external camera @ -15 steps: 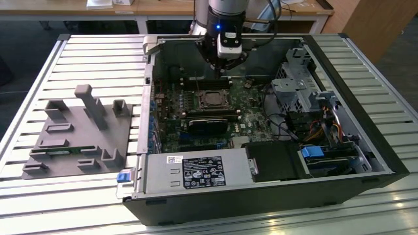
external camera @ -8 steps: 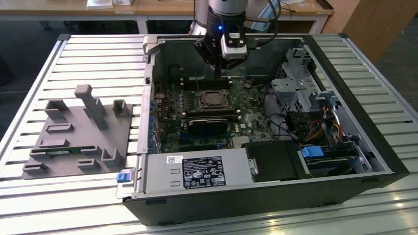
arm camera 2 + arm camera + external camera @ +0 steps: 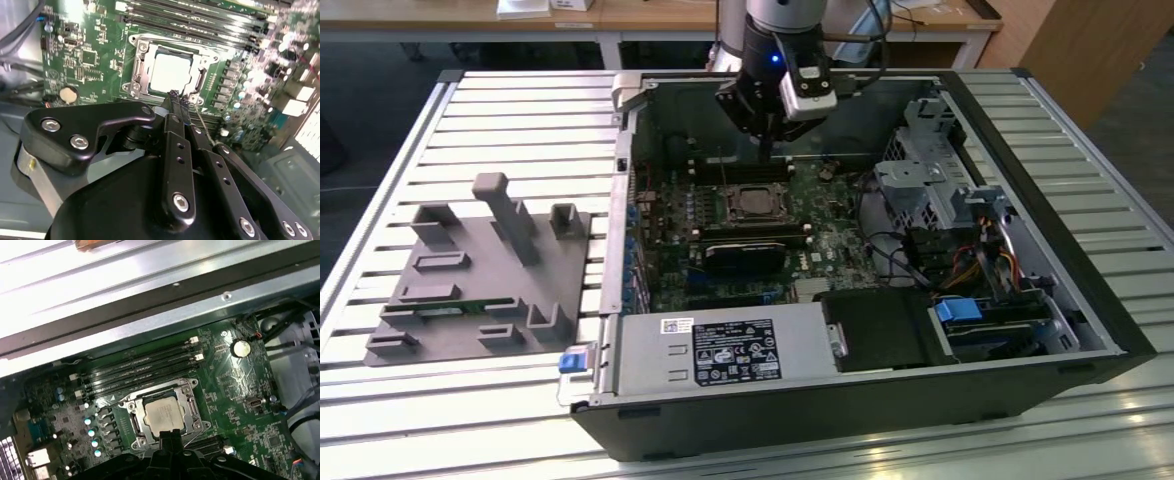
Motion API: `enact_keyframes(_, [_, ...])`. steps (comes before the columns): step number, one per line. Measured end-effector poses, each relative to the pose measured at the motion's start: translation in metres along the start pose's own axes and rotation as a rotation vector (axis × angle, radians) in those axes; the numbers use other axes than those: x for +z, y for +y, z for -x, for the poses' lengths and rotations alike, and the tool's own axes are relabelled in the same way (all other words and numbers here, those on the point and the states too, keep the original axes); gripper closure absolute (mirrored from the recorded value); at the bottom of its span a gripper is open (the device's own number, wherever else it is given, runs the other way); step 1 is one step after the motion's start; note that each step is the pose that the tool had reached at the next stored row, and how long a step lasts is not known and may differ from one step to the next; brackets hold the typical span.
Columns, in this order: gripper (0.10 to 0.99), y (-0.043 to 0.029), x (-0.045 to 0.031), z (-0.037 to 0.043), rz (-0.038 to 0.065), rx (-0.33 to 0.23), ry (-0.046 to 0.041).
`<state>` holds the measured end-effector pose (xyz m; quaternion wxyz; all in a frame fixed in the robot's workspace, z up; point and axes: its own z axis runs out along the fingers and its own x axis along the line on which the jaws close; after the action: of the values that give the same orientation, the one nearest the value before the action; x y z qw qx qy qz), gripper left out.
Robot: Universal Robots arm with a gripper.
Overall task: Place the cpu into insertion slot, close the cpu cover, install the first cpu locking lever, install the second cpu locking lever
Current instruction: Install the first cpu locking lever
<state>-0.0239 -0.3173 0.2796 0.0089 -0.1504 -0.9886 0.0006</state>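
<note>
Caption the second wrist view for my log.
Black gripper poised near silver-framed insertion slot, pale silver-grey square cpu seated inside, amid green circuit board.

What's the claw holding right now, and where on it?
Nothing that shows: the claw is shut in the air above the cpu cover, no part between its tips.

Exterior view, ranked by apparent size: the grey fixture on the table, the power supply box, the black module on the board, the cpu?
Largest to smallest:
1. grey fixture
2. power supply box, fairly close to the fixture but covering less area
3. black module
4. cpu, clearly the smallest
</note>
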Motion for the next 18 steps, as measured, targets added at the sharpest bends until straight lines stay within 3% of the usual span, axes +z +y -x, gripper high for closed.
enact_keyframes(8, [0.969, 0.0, 0.0008, 0.0, -0.002, -0.126, -0.0007])
enact_keyframes(9, [0.969, -0.0001, 0.0009, -0.0003, -0.001, -0.131, -0.0048])
enact_keyframes(11, [0.969, -0.0008, 0.0013, -0.0027, 0.005, -0.131, -0.0291])
enact_keyframes(12, [0.969, -0.001, 0.0018, -0.0032, 0.007, -0.134, -0.0332])
enact_keyframes(18, [0.969, -0.001, 0.0033, -0.0032, 0.008, -0.237, -0.0328])
